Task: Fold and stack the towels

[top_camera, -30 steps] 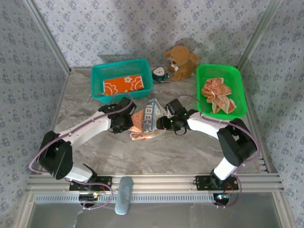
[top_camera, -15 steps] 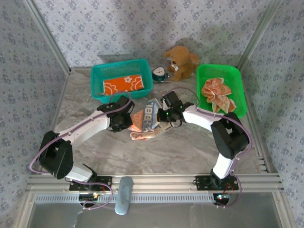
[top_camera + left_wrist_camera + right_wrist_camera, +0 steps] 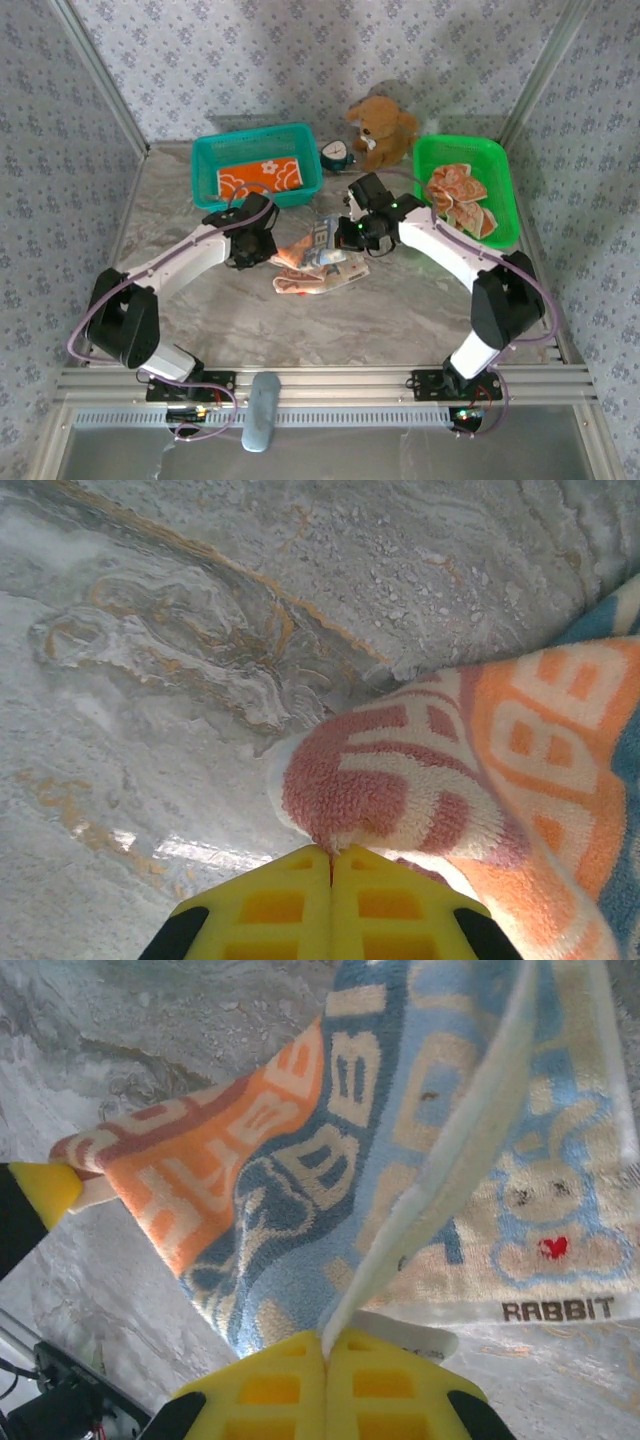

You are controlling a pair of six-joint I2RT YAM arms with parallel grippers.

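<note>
Lettered towel [image 3: 318, 256] held at both ends.
The left gripper [image 3: 331, 858] and right gripper [image 3: 326, 1343] pinch its edges, jaws closed; long axis runs nine to three o'clock.

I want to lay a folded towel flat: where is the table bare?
Bare marble table lies in front, between the blue-and-orange lettered towel and the arm bases, and left of the left arm, by the wall. The middle is crowded: that towel and both arms sit between the teal plastic basket and the green plastic basket.

Towel [image 3: 315, 266] between left tool [image 3: 272, 254] and right tool [image 3: 345, 240], plush toy [image 3: 382, 128] behind
</note>
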